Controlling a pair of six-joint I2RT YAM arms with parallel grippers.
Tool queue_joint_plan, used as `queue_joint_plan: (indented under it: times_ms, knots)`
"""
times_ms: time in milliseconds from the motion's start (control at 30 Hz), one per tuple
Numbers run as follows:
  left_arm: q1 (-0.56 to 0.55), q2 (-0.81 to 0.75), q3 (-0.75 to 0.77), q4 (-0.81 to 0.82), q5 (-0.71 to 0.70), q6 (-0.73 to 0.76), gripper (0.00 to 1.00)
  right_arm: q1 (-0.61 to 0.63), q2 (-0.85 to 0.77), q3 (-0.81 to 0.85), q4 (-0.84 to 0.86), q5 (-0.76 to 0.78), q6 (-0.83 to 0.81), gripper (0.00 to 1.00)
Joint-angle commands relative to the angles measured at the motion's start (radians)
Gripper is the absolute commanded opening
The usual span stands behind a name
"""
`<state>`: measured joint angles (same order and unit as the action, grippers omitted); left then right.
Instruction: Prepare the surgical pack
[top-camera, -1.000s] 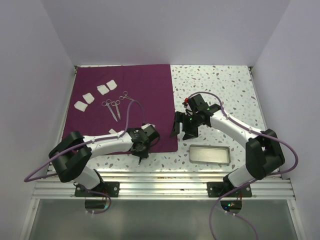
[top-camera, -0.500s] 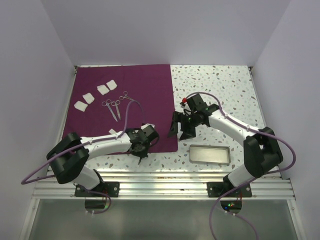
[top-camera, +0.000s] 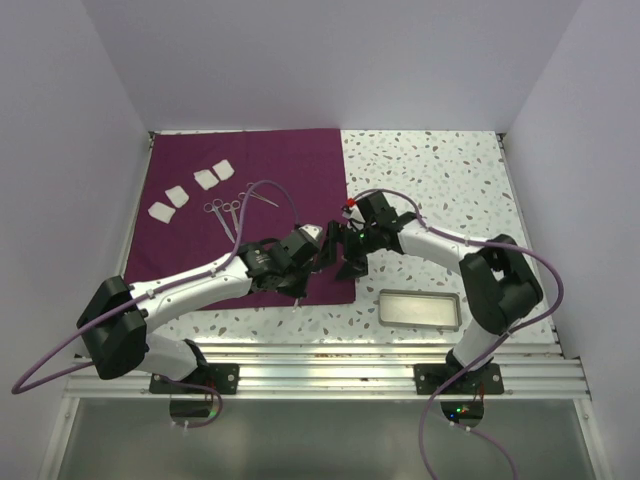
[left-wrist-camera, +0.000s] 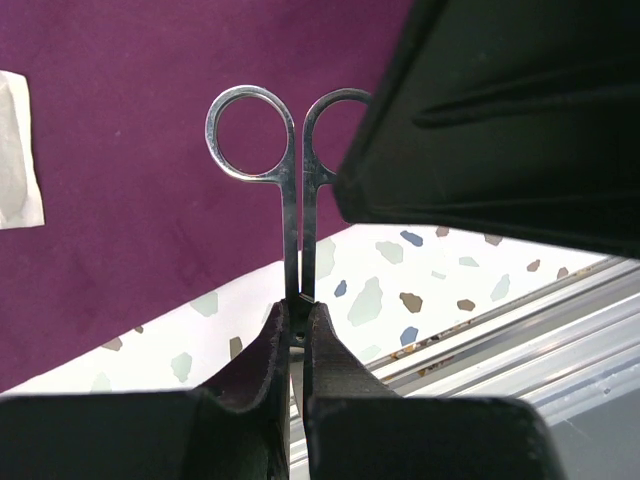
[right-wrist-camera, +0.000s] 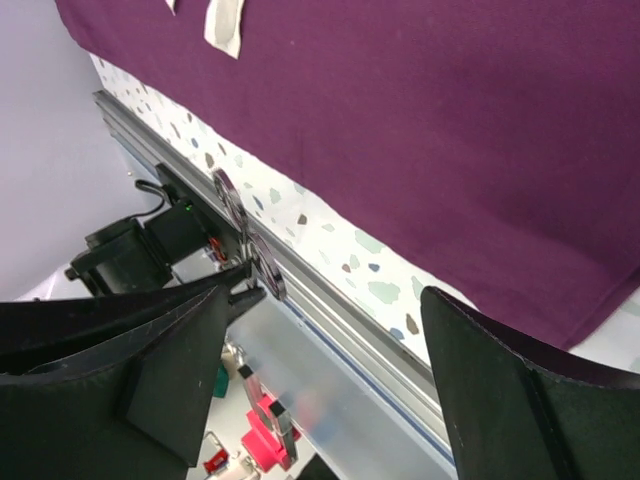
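Since a second earlier, my left arm (top-camera: 200, 285) had swung up and to the right from the near edge of the plum-purple cloth (top-camera: 290, 170). The right arm (top-camera: 440, 242) had reached left to meet it above the cloth's near right corner. I noted the left gripper (left-wrist-camera: 300, 310) clamped tight on the shaft of a silver scissor-like instrument (left-wrist-camera: 290, 220), its finger rings pointing away from the jaws. The right gripper (right-wrist-camera: 328, 300) stood with its fingers (right-wrist-camera: 520, 400) wide apart, holding nothing. The rings showed just beside one finger in the right wrist view; I could not tell whether they touched. The cloth lay flat on the far left of the speckled table (top-camera: 440, 170). White gauze pads (top-camera: 206, 179) and other instruments (top-camera: 228, 215) rested on its far left part. The steel tray (top-camera: 420, 310) sat on bare table at near right, apart from the cloth.
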<state>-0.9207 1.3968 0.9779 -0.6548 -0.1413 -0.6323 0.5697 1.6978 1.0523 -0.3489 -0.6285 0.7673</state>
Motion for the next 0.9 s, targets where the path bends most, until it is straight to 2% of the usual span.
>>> queue_joint_plan:
  times_ms: [0,333,433,500,600,633,667,767,867]
  knots:
    - [-0.003,-0.019,0.039,-0.02,0.031,0.034,0.0,0.005,0.014,0.037,0.094,-0.05,0.061,0.8]
    - [-0.003,-0.019,0.054,-0.002,0.057,0.057,0.0,0.028,0.063,0.043,0.169,-0.054,0.121,0.74]
    - [-0.003,-0.021,0.061,-0.002,0.06,0.06,0.0,0.033,0.08,0.043,0.194,-0.063,0.142,0.66]
    - [-0.003,-0.019,0.062,0.001,0.063,0.062,0.0,0.036,0.086,0.035,0.217,-0.073,0.155,0.58]
    - [-0.003,-0.016,0.061,0.009,0.065,0.065,0.0,0.035,0.085,0.02,0.248,-0.082,0.174,0.31]
    - [-0.003,-0.016,0.061,0.012,0.063,0.066,0.0,0.035,0.08,0.014,0.258,-0.088,0.181,0.2]
    - [-0.003,-0.018,0.065,0.015,0.065,0.066,0.0,0.035,0.079,0.008,0.267,-0.094,0.196,0.0]
    - [0.016,-0.01,0.074,0.018,0.084,0.078,0.0,0.032,0.044,-0.02,0.272,-0.083,0.211,0.0]
    - [0.081,-0.018,0.087,0.012,0.112,0.106,0.35,-0.003,-0.028,-0.072,0.255,-0.02,0.228,0.0]
